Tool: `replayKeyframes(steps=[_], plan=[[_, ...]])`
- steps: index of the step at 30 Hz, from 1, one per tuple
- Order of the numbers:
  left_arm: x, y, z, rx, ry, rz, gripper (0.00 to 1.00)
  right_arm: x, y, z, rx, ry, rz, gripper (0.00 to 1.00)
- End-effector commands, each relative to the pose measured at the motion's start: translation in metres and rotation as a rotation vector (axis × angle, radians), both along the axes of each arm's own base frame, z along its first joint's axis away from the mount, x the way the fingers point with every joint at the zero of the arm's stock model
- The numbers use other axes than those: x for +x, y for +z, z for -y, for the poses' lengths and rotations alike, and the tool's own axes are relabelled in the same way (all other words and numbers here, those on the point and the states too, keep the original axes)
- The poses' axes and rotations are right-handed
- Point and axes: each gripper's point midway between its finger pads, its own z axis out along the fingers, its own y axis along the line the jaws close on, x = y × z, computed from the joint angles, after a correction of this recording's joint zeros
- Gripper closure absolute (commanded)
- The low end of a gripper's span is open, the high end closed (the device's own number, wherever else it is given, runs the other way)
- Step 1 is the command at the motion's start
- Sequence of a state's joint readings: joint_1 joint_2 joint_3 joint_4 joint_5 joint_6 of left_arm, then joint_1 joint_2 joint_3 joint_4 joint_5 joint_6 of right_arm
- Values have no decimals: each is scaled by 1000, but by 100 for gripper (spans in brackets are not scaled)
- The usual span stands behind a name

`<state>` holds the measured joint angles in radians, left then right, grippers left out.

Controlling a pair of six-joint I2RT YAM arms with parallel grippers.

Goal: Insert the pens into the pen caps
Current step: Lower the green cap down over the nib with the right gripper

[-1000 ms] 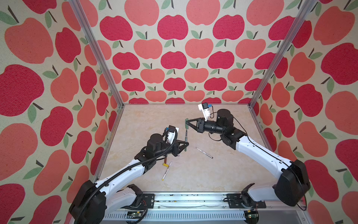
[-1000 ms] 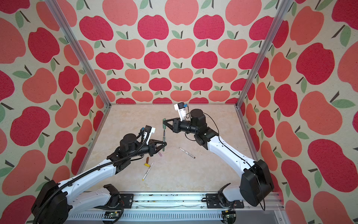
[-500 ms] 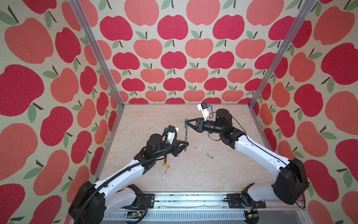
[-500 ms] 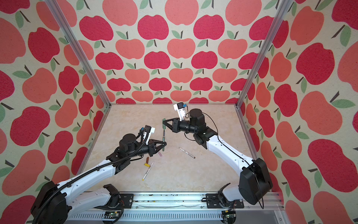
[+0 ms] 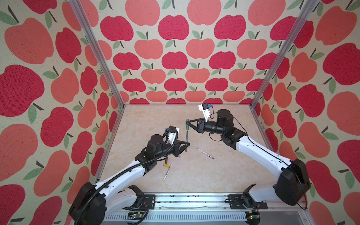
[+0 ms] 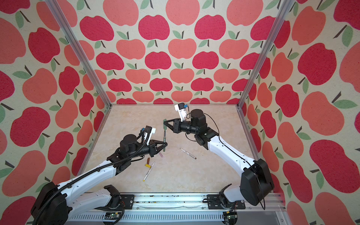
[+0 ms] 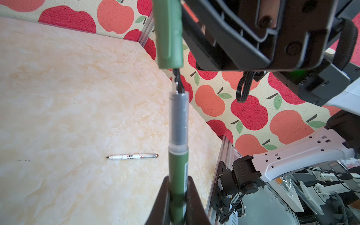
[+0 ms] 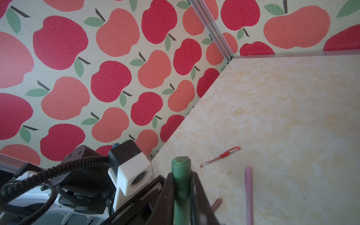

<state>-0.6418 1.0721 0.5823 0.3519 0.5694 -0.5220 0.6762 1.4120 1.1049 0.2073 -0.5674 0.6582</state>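
Nothing has shifted: left gripper (image 5: 187,145) clamps green pen (image 7: 178,165), right gripper (image 5: 187,123) green cap (image 7: 169,33), tip entering; yellow-print pen (image 5: 168,171), brown-print pen (image 5: 205,153) await caps.

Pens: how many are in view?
5. Dark green pen in the left claw; white brown-print pen and white yellow-print pen on the table; red pen and lilac pen in the right wrist view. Others may be hidden.
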Motion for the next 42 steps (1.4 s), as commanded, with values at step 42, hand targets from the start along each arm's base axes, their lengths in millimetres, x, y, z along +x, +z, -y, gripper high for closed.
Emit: replayKeyframes(steps=[42], plan=[[5, 14, -7, -11, 49, 87, 100, -23, -4, -7, 31, 39, -41, 100]])
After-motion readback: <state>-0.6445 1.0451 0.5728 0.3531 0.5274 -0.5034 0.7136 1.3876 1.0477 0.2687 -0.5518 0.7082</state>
